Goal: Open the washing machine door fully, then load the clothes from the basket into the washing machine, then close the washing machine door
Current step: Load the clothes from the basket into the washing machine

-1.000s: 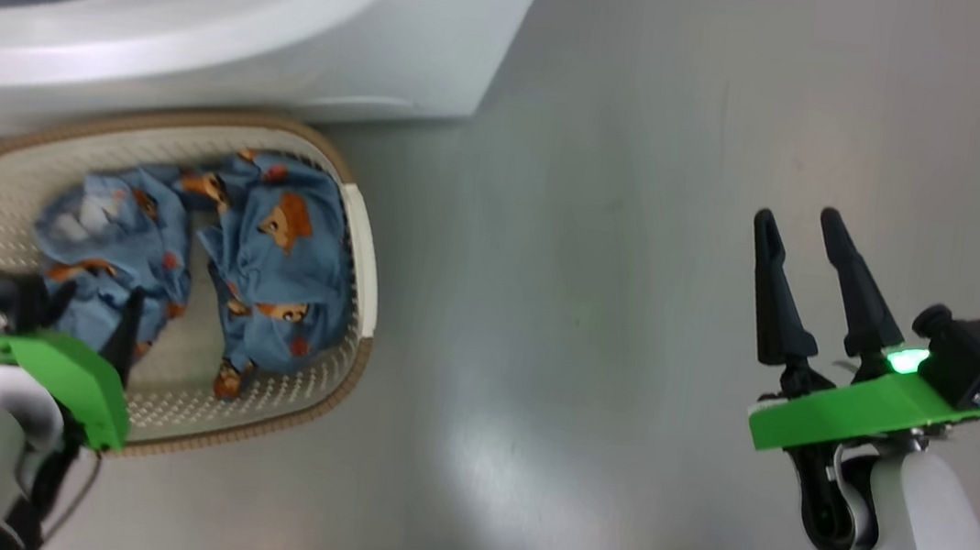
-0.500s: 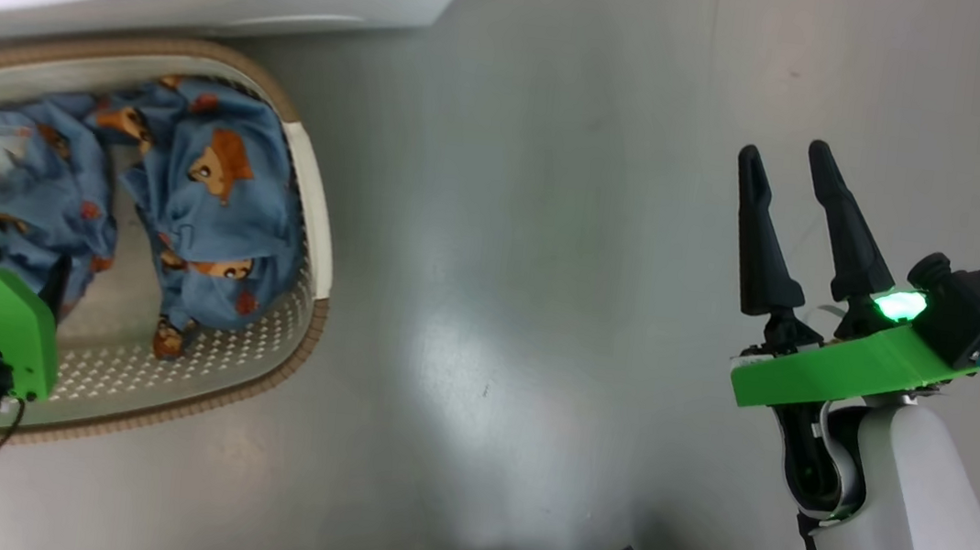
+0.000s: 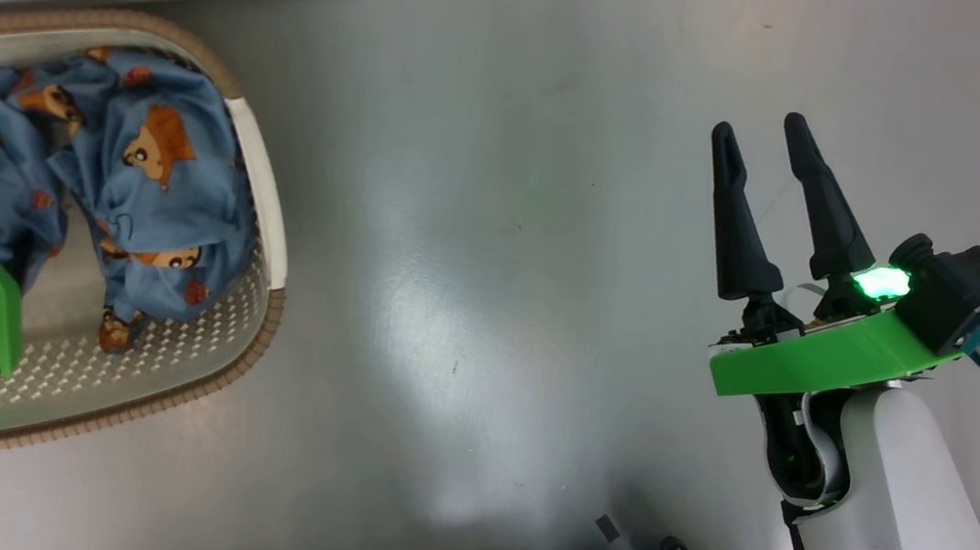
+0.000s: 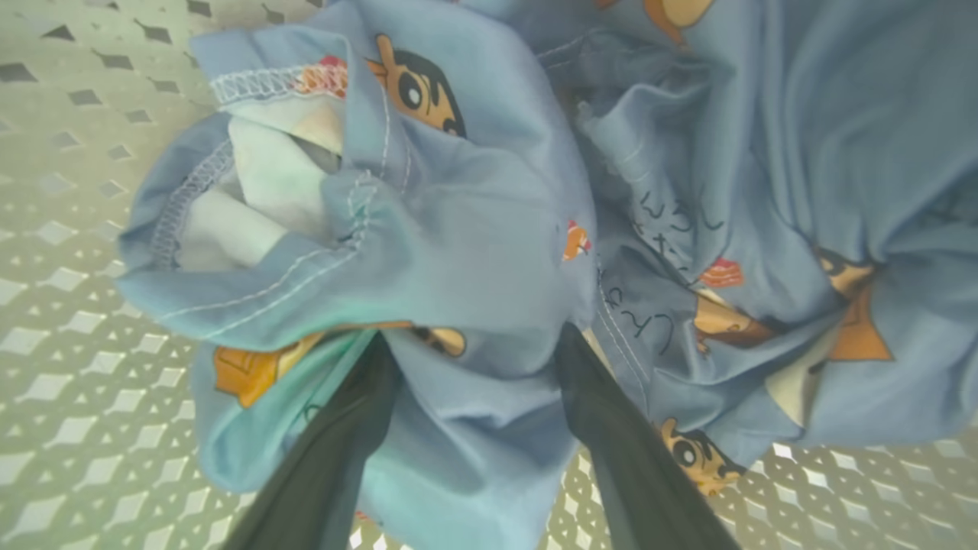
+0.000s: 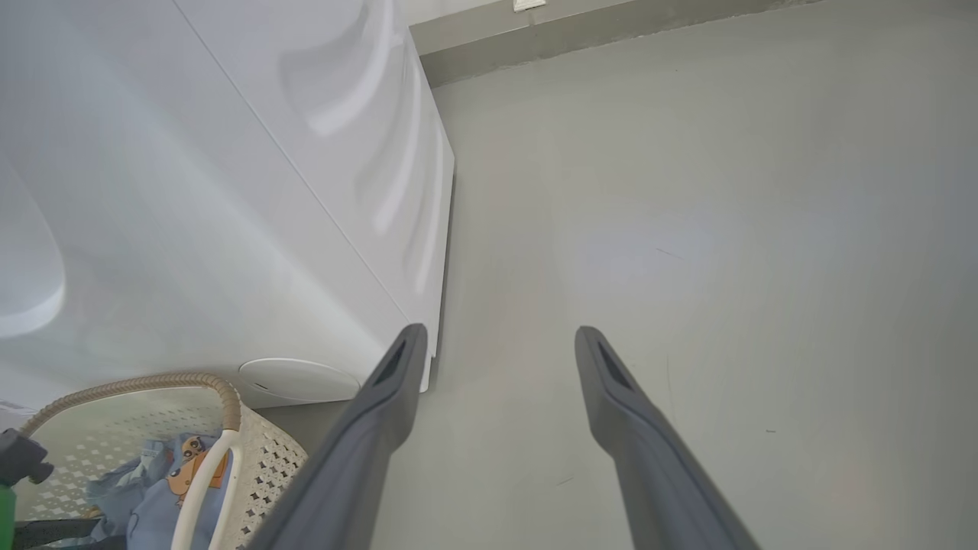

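- Clothes (image 3: 158, 191) lie inside the basket (image 3: 260, 336), not yet loaded.
- Left gripper (image 4: 474, 340): jaws spread astride one fold inside the basket, ready to pinch.
- Right gripper (image 3: 758, 128): jaws spread, empty, parked well clear of the basket.

Illegible script (image 4: 676, 225) on the clothes (image 4: 474, 237)

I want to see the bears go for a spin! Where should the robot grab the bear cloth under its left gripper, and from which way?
Grip the raised, bunched fold of the bear cloth, coming straight down from above. It lies crumpled in the basket, whose walls block a sideways reach, and the open left gripper straddles that hump.
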